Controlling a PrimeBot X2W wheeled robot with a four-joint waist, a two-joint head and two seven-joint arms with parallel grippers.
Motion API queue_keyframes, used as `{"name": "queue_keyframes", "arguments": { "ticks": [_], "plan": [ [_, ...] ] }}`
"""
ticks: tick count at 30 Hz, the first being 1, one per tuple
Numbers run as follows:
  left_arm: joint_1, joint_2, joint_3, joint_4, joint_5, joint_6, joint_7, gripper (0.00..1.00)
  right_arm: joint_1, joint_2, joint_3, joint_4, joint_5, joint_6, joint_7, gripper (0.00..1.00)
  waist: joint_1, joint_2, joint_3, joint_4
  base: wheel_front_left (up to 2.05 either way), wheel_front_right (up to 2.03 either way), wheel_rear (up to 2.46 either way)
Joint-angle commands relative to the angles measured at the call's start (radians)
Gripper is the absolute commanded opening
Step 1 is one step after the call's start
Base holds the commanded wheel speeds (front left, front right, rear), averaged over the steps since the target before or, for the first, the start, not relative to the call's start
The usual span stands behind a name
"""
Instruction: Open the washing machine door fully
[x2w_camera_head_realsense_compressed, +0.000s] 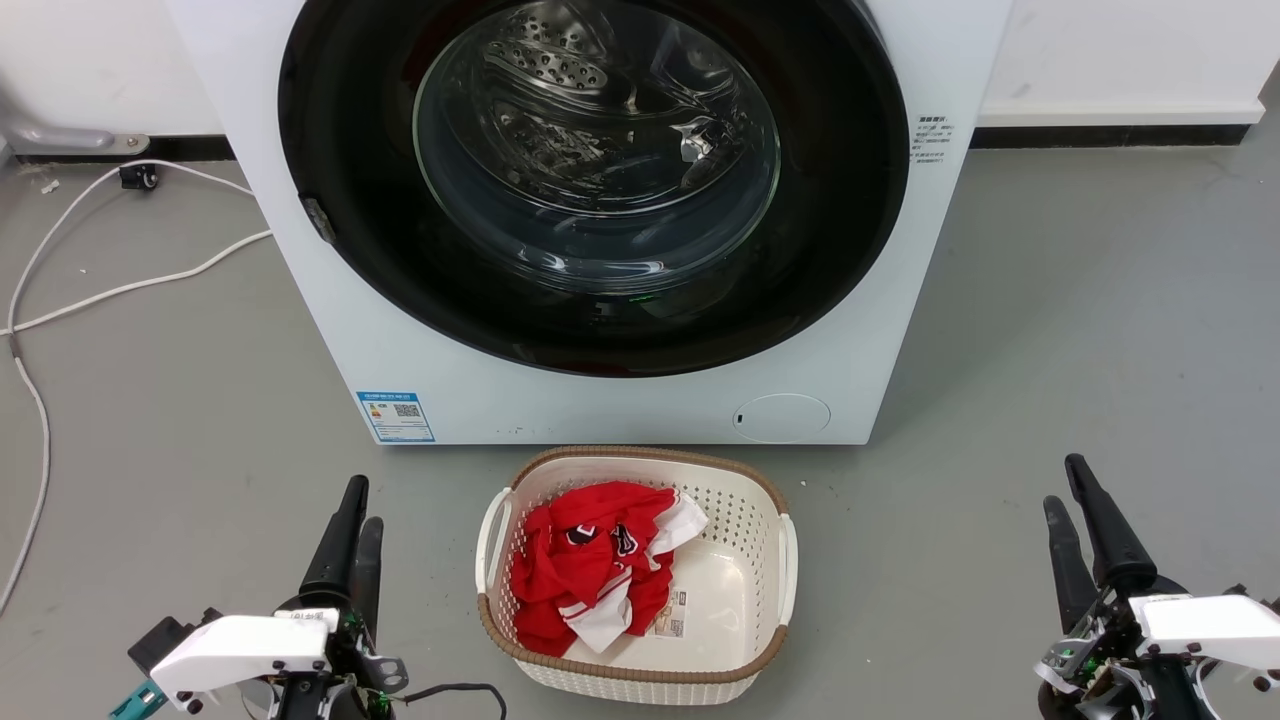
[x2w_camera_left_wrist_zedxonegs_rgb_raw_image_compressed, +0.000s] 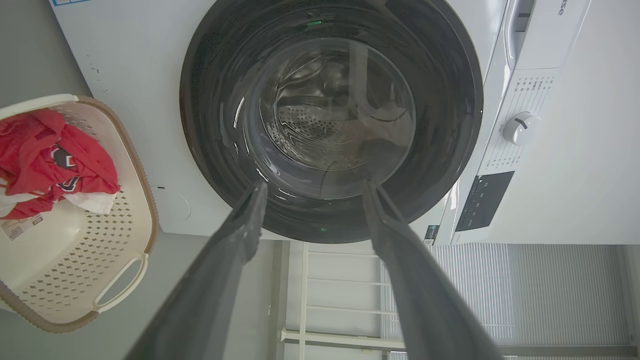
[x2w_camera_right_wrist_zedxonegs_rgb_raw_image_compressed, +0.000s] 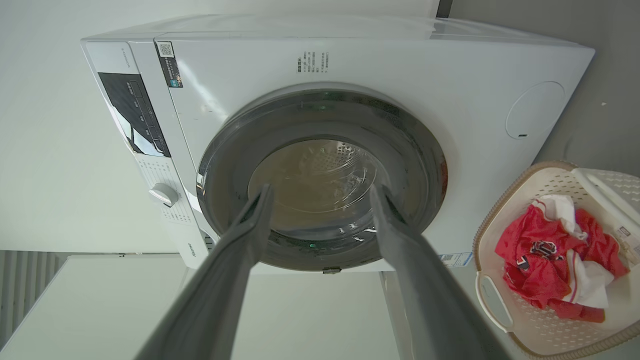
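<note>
Past both arms' spread, empty fingers (x2w_camera_left_wrist_zedxonegs_rgb_raw_image_compressed: 220, 260), a dial (x2w_camera_left_wrist_zedxonegs_rgb_raw_image_compressed: 520, 128) flanks the closed door (x2w_camera_left_wrist_zedxonegs_rgb_raw_image_compressed: 330, 125).

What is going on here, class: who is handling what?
Nothing is being handled yet. The washing machine door is shut on the washing machine. The left gripper and right gripper hang open and empty, short of it. A basket of red clothes sits on the floor in front of the machine.
</note>
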Motion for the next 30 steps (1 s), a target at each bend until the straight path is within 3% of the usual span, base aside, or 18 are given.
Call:
{"name": "queue_keyframes", "arguments": {
  "ticks": [1,14,30],
  "plan": [
    [-0.025,0.003,-0.005,-0.025,0.02,-0.001,-0.009,1.0,-0.009,-0.001,0.003,-0.026,-0.02,0.0,-0.009,1.0,0.0,-0.0001,0.0,0.0,0.0,0.0,0.0],
    [-0.03,0.003,-0.033,-0.107,0.294,0.001,-0.068,1.0,0.007,-0.001,0.004,-0.105,-0.342,0.0,-0.068,1.0,0.0,-0.0001,0.002,0.002,0.0,0.0,0.0],
    [-0.028,0.003,-0.096,-0.158,0.639,0.04,-0.129,1.0,0.033,-0.001,0.042,-0.183,-0.745,0.0,-0.13,1.0,0.0,-0.0001,0.002,0.003,0.0,0.0,0.0]
  ]
}}
